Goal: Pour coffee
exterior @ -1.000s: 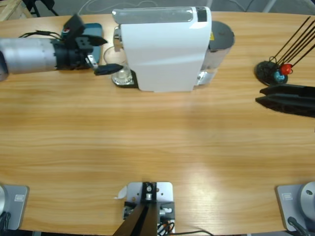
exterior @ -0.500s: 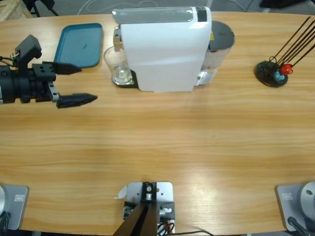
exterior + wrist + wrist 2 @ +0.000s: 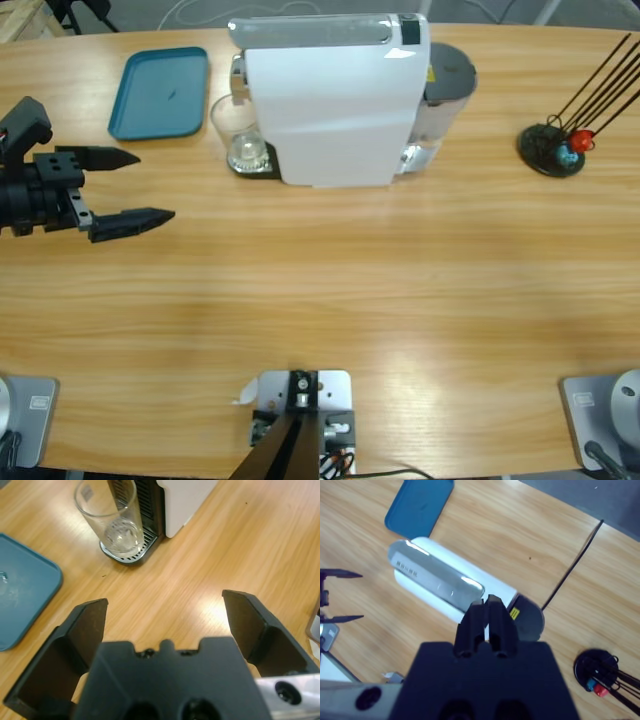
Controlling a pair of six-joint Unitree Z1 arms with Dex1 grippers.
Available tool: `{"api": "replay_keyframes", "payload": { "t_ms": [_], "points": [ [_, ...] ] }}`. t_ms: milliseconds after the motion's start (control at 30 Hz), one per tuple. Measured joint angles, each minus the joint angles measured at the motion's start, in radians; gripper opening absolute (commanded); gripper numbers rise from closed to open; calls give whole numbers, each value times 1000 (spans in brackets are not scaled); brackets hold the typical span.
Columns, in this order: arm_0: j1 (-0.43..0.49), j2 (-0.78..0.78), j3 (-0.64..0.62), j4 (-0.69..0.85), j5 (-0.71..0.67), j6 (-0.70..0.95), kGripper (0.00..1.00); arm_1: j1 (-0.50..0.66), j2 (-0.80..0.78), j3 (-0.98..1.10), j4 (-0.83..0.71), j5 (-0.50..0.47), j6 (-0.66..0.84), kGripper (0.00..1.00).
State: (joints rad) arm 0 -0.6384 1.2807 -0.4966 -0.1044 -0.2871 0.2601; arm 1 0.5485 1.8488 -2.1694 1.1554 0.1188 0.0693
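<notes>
Clear glass tumbler [image 3: 238, 133], upright on machine's drip tray, seemingly empty

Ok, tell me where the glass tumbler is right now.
In the high view the glass tumbler stands on the drip tray at the white coffee machine's left end, just right of the teal tray.

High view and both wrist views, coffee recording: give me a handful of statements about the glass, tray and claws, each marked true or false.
1. The left claw is open and holds nothing. True.
2. The glass tumbler sits on the teal tray. False: it stands on the drip grate of the white coffee machine, beside the tray.
3. The tumbler stands upright. True.
4. The right claw is wide open. False: its jaws are together, high above the machine.
5. The left claw is touching the tumbler. False: bare table lies between them.
</notes>
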Motion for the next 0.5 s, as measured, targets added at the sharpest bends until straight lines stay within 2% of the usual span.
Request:
{"api": "replay_keyframes", "payload": {
  "t_ms": [300, 500],
  "points": [
    [0, 1, 0, -9, 35, 0, 1000, -5, 45, 15, 26, 0, -21, 0],
    [0, 8, 0, -85, 76, 0, 1000, -5, 50, 29, 30, 0, -23, 0]
  ]
}}
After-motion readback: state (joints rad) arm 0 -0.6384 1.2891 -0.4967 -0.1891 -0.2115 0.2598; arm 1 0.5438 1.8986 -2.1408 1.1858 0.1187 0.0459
